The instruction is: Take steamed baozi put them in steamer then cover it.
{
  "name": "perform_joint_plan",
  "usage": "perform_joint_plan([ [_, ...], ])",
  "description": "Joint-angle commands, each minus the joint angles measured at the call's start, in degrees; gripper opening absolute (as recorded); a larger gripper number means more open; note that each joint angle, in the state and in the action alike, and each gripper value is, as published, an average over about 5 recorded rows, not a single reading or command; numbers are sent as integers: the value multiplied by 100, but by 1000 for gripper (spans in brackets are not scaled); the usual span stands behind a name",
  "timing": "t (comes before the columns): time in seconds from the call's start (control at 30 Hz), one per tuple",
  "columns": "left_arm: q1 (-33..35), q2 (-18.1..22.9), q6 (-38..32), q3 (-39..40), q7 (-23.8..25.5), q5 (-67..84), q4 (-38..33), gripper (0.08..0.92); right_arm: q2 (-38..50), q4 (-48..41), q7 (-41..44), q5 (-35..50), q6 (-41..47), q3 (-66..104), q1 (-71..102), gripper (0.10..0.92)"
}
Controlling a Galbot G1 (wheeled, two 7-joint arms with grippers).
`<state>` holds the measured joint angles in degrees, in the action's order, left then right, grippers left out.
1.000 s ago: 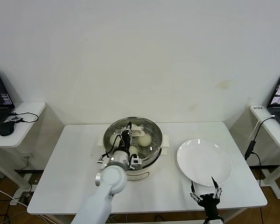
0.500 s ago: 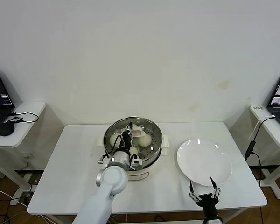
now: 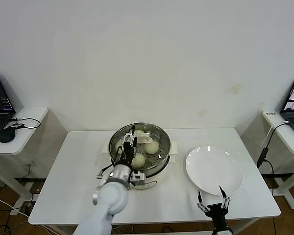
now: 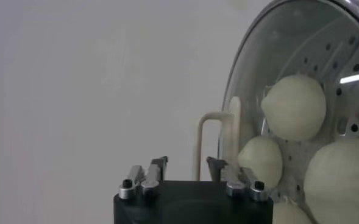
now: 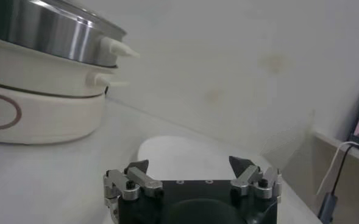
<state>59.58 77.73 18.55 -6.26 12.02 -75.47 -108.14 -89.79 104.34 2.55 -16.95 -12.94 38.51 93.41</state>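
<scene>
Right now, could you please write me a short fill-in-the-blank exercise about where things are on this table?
1. The baozi lie inside the ____.
2. The white plate holds ____ baozi.
3. The left gripper hangs over the steamer, its fingers ____.
4. The right gripper waits open near the ____.

Missing words: steamer; no; open; plate

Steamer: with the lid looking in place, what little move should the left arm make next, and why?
Probably draw the left end effector straight back, clear of the cover's handle. It stands open at the handle, gripping nothing, the cover appears to sit on the steamer, and four baozi show beneath the glass.
</scene>
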Motion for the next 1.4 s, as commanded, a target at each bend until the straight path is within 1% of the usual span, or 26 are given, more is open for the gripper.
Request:
perform_joint_plan([
  [0.03, 1869, -795, -228, -788, -685, 1631, -1973, 701, 41, 2, -1, 34, -7, -28, 0, 823],
  [0.1, 2420, -893, -439, -1297, -978, 2309, -2242, 759, 69, 15, 4, 71, -5, -59, 12, 823],
  [0.2, 3129, -896, -908, -2160, -1415, 3781, -2377, 810, 130, 51, 25, 174, -1, -128, 50, 823],
  [0.27, 3458, -839, -1367, -2729, -1674, 5058, -2205, 819, 200, 95, 50, 291, 3, -195, 98, 823],
  [0.37, 3775, -807, -2129, -3337, -1914, 6636, -1702, 822, 335, 178, 107, 525, 24, -291, 192, 822],
  [0.47, 4057, -815, -2556, -3634, -2053, 7654, -1298, 823, 509, 276, 169, 779, 59, -374, 303, 823],
  [0.6, 4340, -770, -2467, -3636, -2044, 9246, -1113, 823, 765, 390, 270, 1118, 103, -483, 431, 823],
  [0.67, 4439, -688, -2454, -3545, -2070, 9758, -1090, 823, 889, 435, 317, 1273, 129, -535, 482, 823],
  [0.77, 4545, -518, -2521, -3335, -2157, 9984, -1040, 823, 1031, 511, 365, 1446, 175, -576, 555, 823],
  [1.0, 4517, -233, -2789, -2872, -2134, 9601, -781, 823, 1142, 594, 409, 1557, 194, -604, 680, 823],
  [1.13, 4437, -114, -2946, -2777, -2077, 9354, -645, 823, 1152, 612, 423, 1534, 185, -617, 698, 823],
  [1.4, 4396, 7, -2931, -2736, -2086, 9176, -610, 823, 1145, 715, 481, 1609, 250, -719, 688, 823],
])
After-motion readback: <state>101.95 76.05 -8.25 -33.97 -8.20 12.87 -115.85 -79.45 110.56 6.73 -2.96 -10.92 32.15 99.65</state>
